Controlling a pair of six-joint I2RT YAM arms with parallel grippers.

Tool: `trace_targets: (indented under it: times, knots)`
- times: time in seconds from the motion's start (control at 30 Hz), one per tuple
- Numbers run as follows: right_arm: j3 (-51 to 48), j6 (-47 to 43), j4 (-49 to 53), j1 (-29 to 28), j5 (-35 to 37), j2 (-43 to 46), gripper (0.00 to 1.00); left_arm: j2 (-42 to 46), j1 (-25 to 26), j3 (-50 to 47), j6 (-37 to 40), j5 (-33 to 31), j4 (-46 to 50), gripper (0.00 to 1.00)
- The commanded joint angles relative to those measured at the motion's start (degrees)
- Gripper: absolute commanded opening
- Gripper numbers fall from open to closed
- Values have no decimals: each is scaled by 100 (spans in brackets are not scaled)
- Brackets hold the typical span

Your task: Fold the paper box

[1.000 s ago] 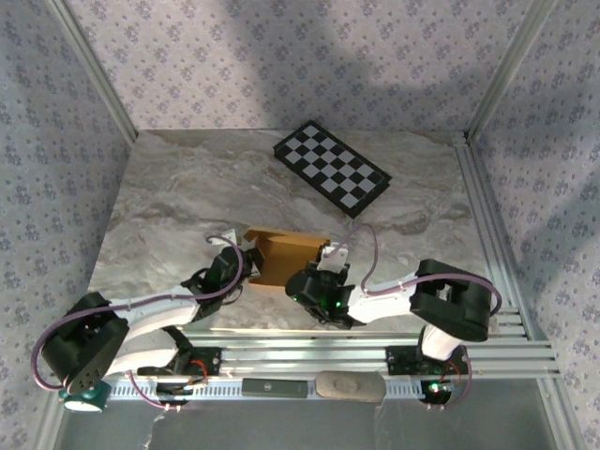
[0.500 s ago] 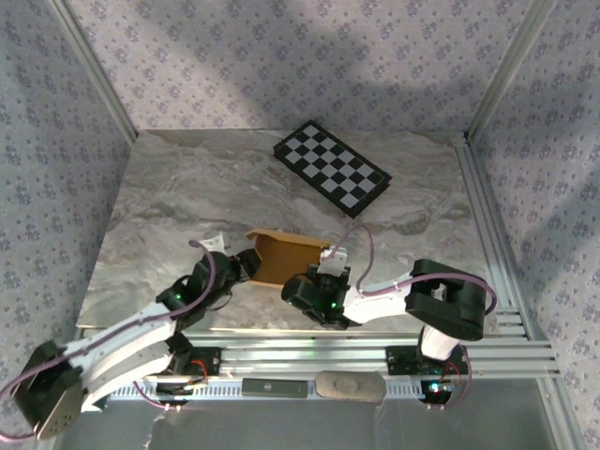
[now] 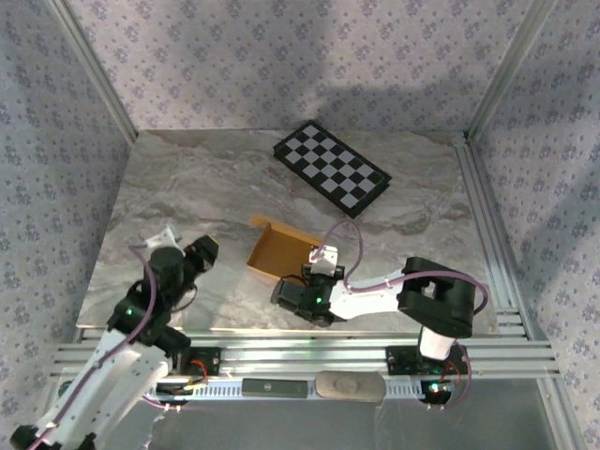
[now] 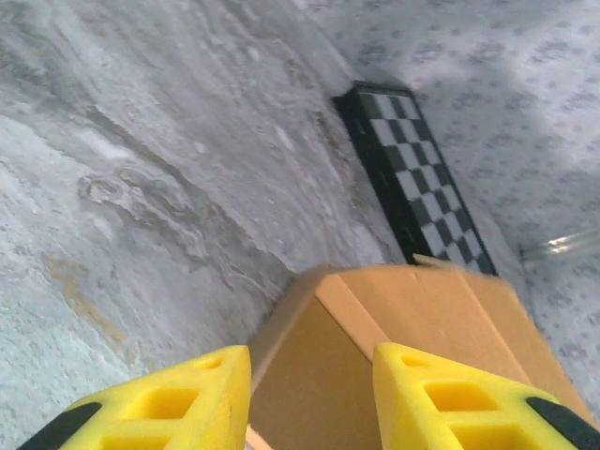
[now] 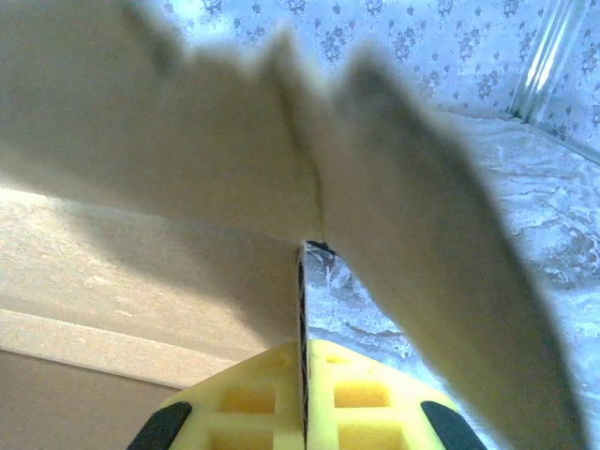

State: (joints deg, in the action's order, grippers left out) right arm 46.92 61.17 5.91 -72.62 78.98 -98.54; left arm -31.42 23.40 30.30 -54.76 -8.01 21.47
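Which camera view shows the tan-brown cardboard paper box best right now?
Top external: most of the tan-brown cardboard paper box shows, with its outline and open inside. Left wrist shows one corner and two walls. Right wrist shows blurred cardboard up close, with one wall pinched in the right gripper.

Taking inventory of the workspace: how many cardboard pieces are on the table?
1: the paper box, front of centre on the table, its right edge pinched by the right gripper. Smaller scraps may be hidden.

We've got a grey-veined marble-look tabletop (image 3: 187, 187), pale lilac flower-print walls (image 3: 281, 56) round it, and silver aluminium corner posts (image 3: 94, 70) at 11 and 1 o'clock.
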Motion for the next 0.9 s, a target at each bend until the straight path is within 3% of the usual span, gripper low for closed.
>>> trace_targets:
  times: [0.0,0.07,0.13,0.2,0.3,0.43,0.53,0.67,0.87]
  knots:
    - [-376,-1016,-1123,79,-732,-103,0,-1440,-1203,272,291,2297,-939,41]
    - [-337,-1094,-1157,148,-803,-118,0,-2222,-1526,576,327,2894,-1294,50]
    - [-310,-1227,-1213,169,-844,-159,0,-2750,-1538,1110,627,2939,-1004,58]
    - [-328,-1330,-1347,195,-902,-179,0,-3029,-1521,1464,531,2973,-791,59]
    - [-412,-1587,-1677,224,-956,-208,0,-2858,-1373,1623,-19,2581,-383,56]
    - [-477,-1730,-1865,290,-1021,-199,0,-2487,-1338,1652,-921,2313,-404,66]
    - [-534,-1803,-1984,319,-1071,-170,0,-2750,-1243,2030,-1269,2435,-196,68]
    - [-533,-1775,-1997,336,-1095,-175,0,-3256,-716,2475,-1551,2277,339,70]
    - [-502,-1810,-1994,340,-1131,-195,0,-3562,-406,2307,-2020,2175,-399,77]
